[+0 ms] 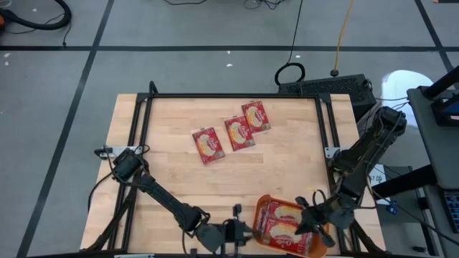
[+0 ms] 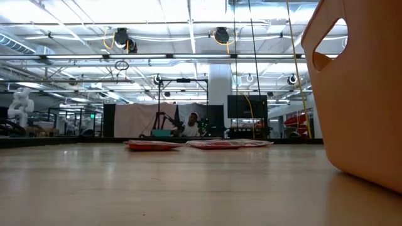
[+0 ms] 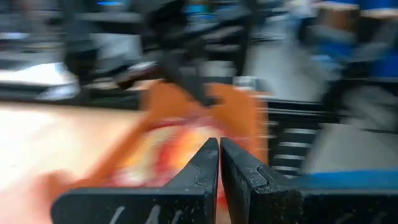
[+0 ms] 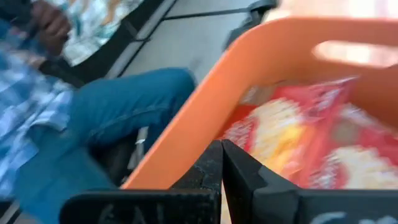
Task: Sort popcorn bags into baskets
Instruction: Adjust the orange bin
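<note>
So the smooth orange plastic basket point(image 1: 261, 212) with rounded corners sits at the near edge of the pale wood-plank table point(image 1: 172, 179), glossy red popcorn bags point(image 1: 281, 222) lying flat inside. Three more packets point(image 1: 231, 133) lie out mid-table. Left gripper point(image 1: 242, 231) sits pinched together just beside the basket; right gripper point(image 1: 313, 221), fingers also together, is at its rim.

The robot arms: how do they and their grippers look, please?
Both arms are dark, slim and jointed, with thin cables trailing along them. The left gripper and the right gripper each have two black, wedge-shaped fingers of matte, slightly grainy material, with faint pale marks near the base.
</note>
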`<state>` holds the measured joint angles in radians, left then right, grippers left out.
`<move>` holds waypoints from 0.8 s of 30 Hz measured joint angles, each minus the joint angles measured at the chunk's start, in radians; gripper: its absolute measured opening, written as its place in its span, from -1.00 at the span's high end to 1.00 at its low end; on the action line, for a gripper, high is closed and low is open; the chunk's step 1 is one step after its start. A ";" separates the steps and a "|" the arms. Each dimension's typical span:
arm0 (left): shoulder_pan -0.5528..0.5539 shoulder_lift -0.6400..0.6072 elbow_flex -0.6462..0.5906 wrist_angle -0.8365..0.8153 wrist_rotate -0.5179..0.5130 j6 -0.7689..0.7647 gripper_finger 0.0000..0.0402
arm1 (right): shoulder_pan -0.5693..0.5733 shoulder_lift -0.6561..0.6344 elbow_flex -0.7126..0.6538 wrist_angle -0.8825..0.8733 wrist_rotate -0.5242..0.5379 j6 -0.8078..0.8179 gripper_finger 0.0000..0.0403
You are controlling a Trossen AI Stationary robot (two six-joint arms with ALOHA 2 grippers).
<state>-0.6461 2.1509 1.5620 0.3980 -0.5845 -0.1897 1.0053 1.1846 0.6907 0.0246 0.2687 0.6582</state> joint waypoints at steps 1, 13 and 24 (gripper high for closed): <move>0.000 0.000 0.000 0.029 0.067 0.010 0.91 | 0.013 -0.001 0.000 0.001 -0.003 0.002 1.00; -0.025 0.124 0.186 -0.155 0.295 -0.029 0.91 | 0.040 -0.001 0.000 0.000 0.024 -0.058 1.00; -0.010 0.235 0.215 -0.143 0.204 -0.006 0.91 | 0.035 -0.002 0.000 -0.004 0.074 -0.083 1.00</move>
<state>-0.6562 2.3857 1.7767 0.2546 -0.3806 -0.1955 1.0401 1.1824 0.6910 0.0204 0.3428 0.5754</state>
